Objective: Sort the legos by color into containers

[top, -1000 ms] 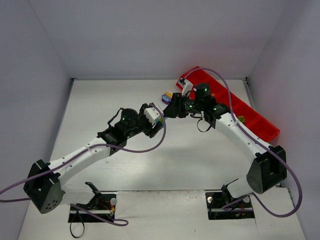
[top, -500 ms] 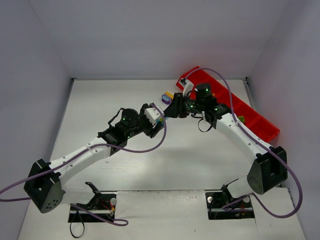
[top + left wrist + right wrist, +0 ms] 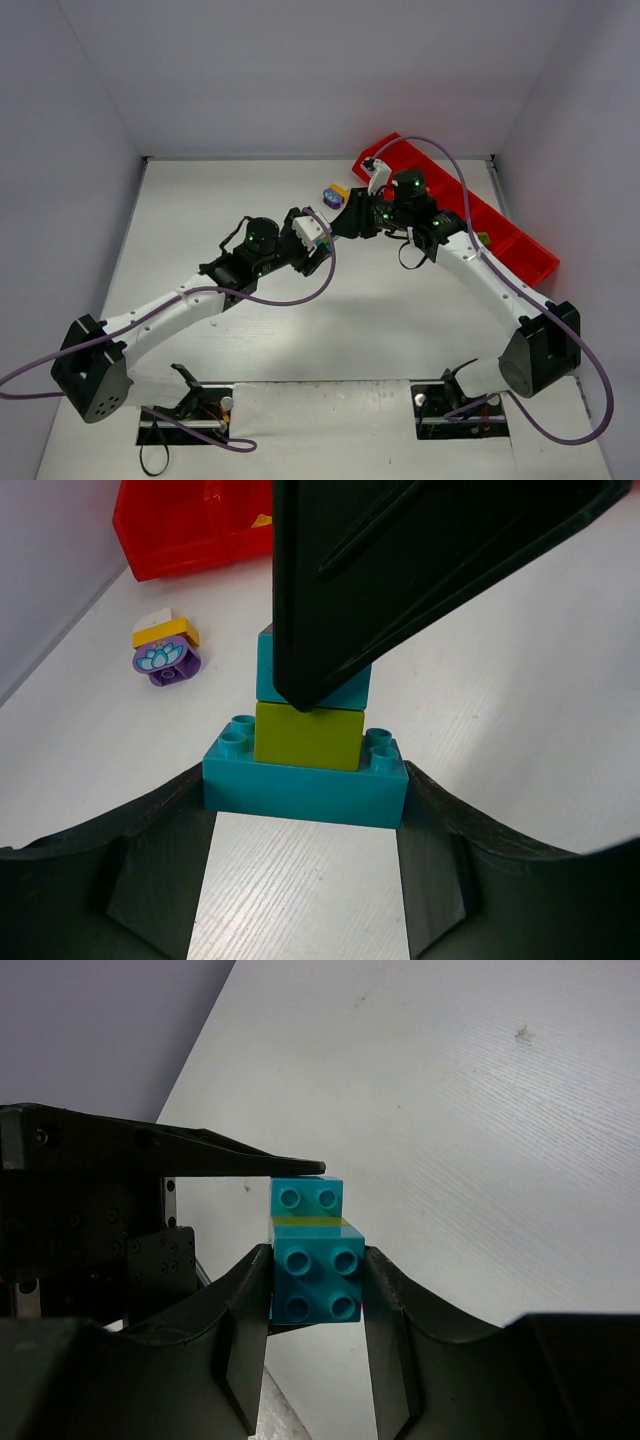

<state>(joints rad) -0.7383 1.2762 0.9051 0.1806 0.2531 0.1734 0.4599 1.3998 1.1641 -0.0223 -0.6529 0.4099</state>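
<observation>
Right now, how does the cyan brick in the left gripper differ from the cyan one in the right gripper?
Size: the wide cyan brick in the left gripper is longer than the small cyan brick in the right gripper. Position: the wide cyan brick is the stack's base, with bare studs either side of the lime brick; the small cyan brick caps that lime brick. Shared: both are cyan, gripped, and joined in one stack.

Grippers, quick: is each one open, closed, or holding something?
Left gripper: closed on the bottom cyan brick.
Right gripper: closed on the top cyan brick.
</observation>
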